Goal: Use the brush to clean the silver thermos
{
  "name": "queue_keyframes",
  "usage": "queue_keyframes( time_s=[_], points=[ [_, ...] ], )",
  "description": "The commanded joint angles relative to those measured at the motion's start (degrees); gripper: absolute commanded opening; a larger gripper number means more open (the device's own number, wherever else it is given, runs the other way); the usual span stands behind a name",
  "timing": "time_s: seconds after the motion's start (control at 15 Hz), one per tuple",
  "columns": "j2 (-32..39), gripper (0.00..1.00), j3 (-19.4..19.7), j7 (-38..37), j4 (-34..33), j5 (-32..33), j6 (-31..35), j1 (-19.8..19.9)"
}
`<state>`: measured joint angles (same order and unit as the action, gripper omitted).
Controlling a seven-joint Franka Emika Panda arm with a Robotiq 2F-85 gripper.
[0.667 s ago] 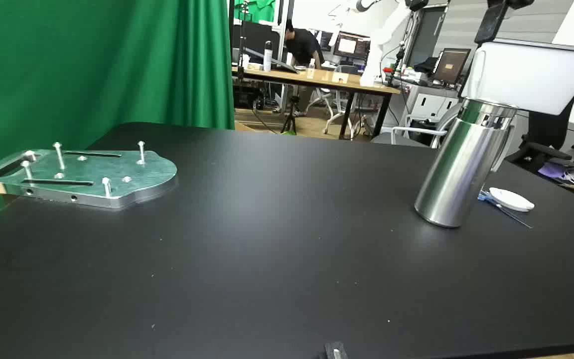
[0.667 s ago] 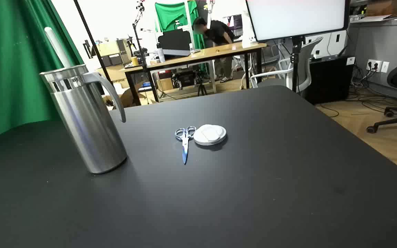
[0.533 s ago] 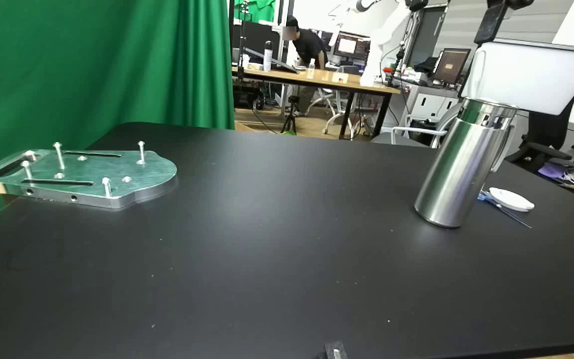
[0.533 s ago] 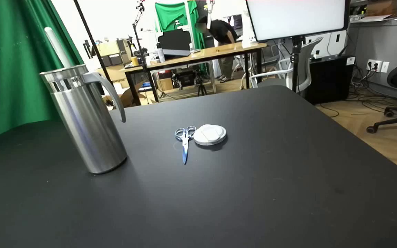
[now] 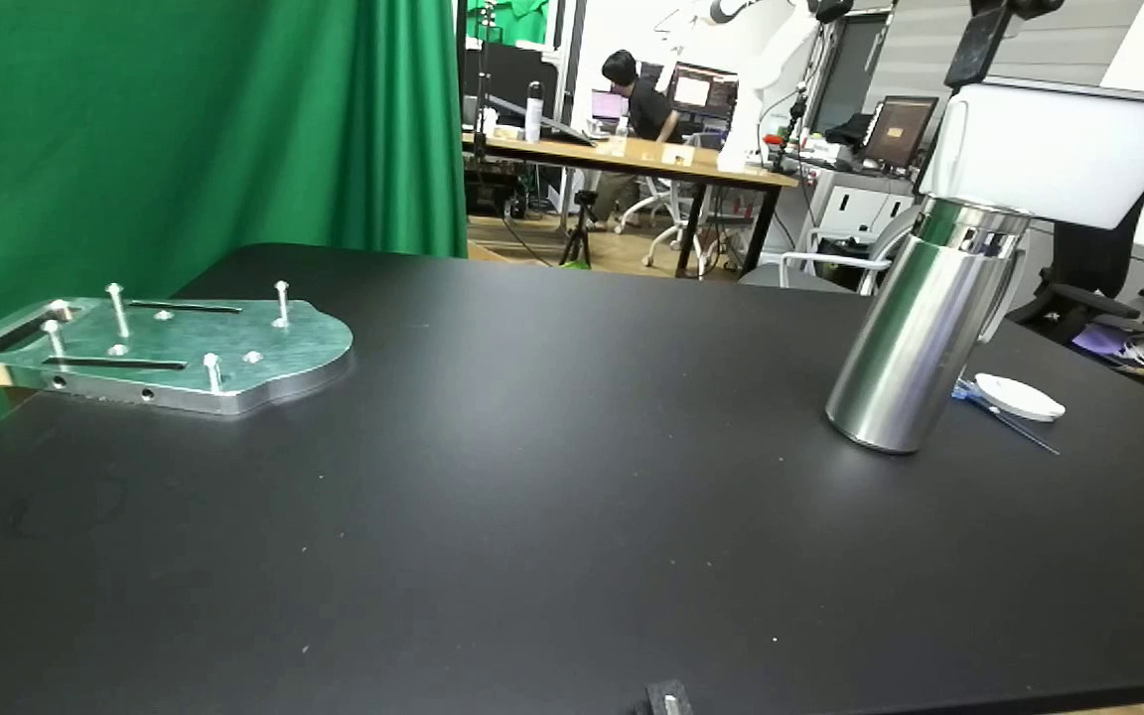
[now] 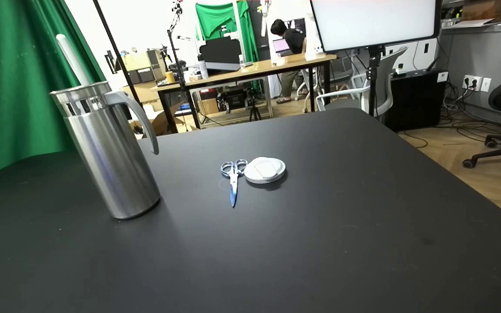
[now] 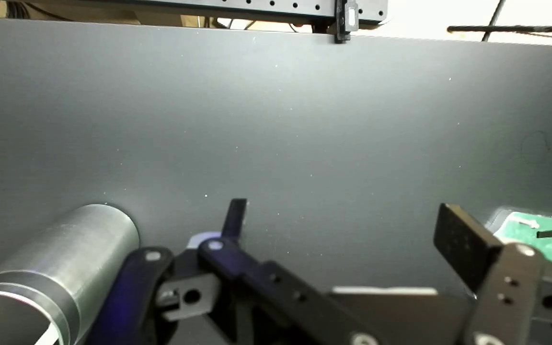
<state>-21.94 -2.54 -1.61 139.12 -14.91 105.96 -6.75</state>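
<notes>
The silver thermos (image 5: 920, 338) stands upright on the black table in both exterior views (image 6: 111, 161), with a grey handle on its side. A white rod (image 6: 73, 58) sticks up out of its open top; only this upper part shows, so I cannot tell if it is the brush. In the wrist view the thermos (image 7: 82, 244) is at the lower left, outside the left finger, with a white strip visible in its mouth. My gripper (image 7: 344, 215) is open, its fingers wide apart with nothing between the tips, above the table. It just shows at the top edge of the first exterior view and is out of the second.
Scissors (image 6: 233, 178) and a white round disc (image 6: 264, 169) lie beside the thermos. A greenish metal plate with pegs (image 5: 175, 348) lies at the far end and shows at the wrist view's right (image 7: 544, 239). A black clamp (image 7: 345, 19) grips the table edge.
The person in the background has moved to the right. The thermos, rod, scissors, disc and plate have not moved.
</notes>
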Motion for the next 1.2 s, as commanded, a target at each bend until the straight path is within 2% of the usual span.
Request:
queue_keyframes(
  time_s=[0.0, 0.2, 0.6, 0.87, 1.13],
  points=[
    [0.01, 1.0, -0.54, 0.18, -0.08, -0.17, -0.14, 0.61],
    [0.01, 1.0, -0.54, 0.18, -0.08, -0.17, -0.14, 0.61],
    [3.35, 1.0, -1.54, 2.8, -9.05, 15.35, -5.97, 2.25],
    [7.79, 1.0, -0.48, 11.74, -17.12, 25.72, -10.45, 2.94],
    [13.91, 1.0, 3.24, 29.46, -24.44, 32.18, -12.86, 4.41]
  ],
)
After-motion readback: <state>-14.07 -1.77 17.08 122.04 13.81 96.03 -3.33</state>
